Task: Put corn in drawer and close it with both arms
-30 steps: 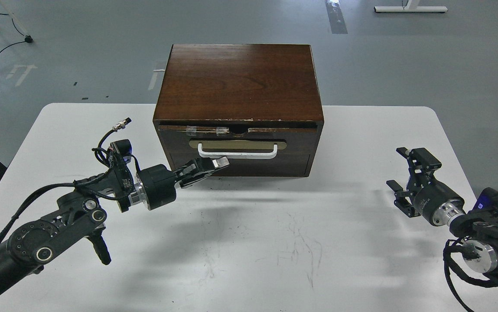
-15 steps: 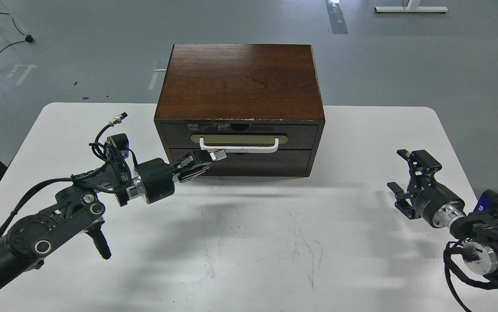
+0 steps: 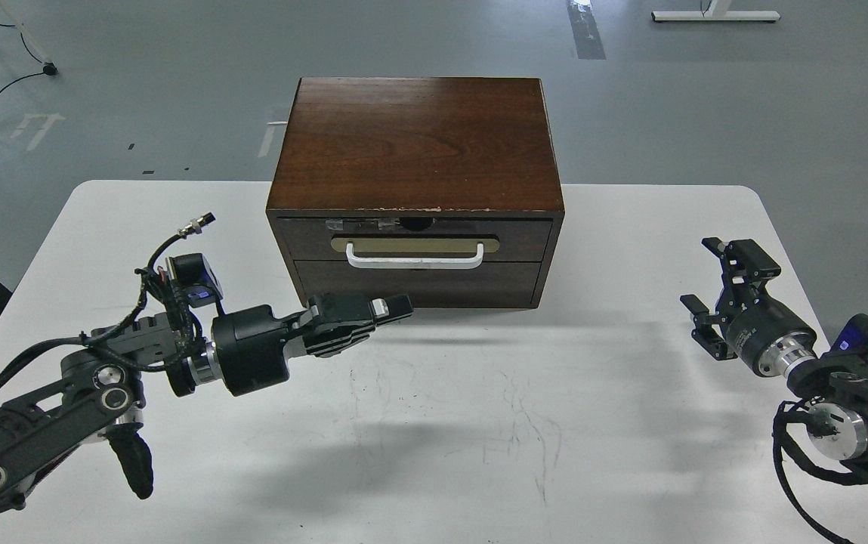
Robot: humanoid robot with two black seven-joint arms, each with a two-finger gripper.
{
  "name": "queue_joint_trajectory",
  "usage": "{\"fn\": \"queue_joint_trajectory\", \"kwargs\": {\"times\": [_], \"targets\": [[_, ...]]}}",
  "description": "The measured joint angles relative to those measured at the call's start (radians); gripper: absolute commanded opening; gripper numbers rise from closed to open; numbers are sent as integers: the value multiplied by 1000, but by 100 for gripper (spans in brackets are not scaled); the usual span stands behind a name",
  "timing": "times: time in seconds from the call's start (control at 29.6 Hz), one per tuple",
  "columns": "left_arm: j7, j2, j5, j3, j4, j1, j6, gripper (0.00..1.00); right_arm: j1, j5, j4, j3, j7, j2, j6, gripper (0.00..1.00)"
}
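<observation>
A: Dark-brown wood, drawer (image 3: pixel 416 240) sits flush in the cabinet (image 3: pixel 416 143); front face level with the frame, white bar handle (image 3: pixel 414 261) centred on its beige plate. Judged shut.

B: Corn?

A: Not visible anywhere. Nothing yellow on the white table (image 3: pixel 479 423) in front of the cabinet or to either side of it. Presumably inside the drawer, but that is inference only.

B: Left gripper (image 3: pixel 392 308)?

A: Low in front of the cabinet, below the handle, near the plain lower panel, not touching the handle. Fingers (image 3: pixel 362 311) are open, nothing between them. Arm reaches in from the cabinet's left side.

B: Right gripper (image 3: pixel 705 283)?

A: Well apart from the cabinet, off to its right, above the table. Fingers spread, nothing held.

B: Handling notes, should the drawer need reopening?

A: Wood is stiff, so the front takes a push without flexing. The bar handle is the only hold; take it at the middle of the bar so the drawer slides straight. Top edge is chipped and taped near the left of the handle plate, so best kept clear of. A corn cob would be light, firm, and prone to roll; grasp across its thick middle.

B: Task status?

A: Appears complete, pending confirmation of the corn.
</observation>
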Motion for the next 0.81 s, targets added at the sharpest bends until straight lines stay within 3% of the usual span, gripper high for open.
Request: {"fn": "queue_joint_trajectory", "kwargs": {"times": [0.3, 0.47, 0.61, 0.81], "targets": [[0, 78, -283, -182, 5, 3, 25, 100, 19, -1, -13, 79, 0, 19, -1, 100], [0, 82, -368, -282, 27, 34, 135, 100, 31, 3, -15, 160, 0, 19, 1, 100], [0, 80, -429, -305, 73, 43, 208, 100, 66, 4, -14, 179, 0, 12, 11, 100], [0, 81, -540, -308, 136, 63, 214, 100, 85, 10, 4, 194, 0, 3, 18, 100]]}}
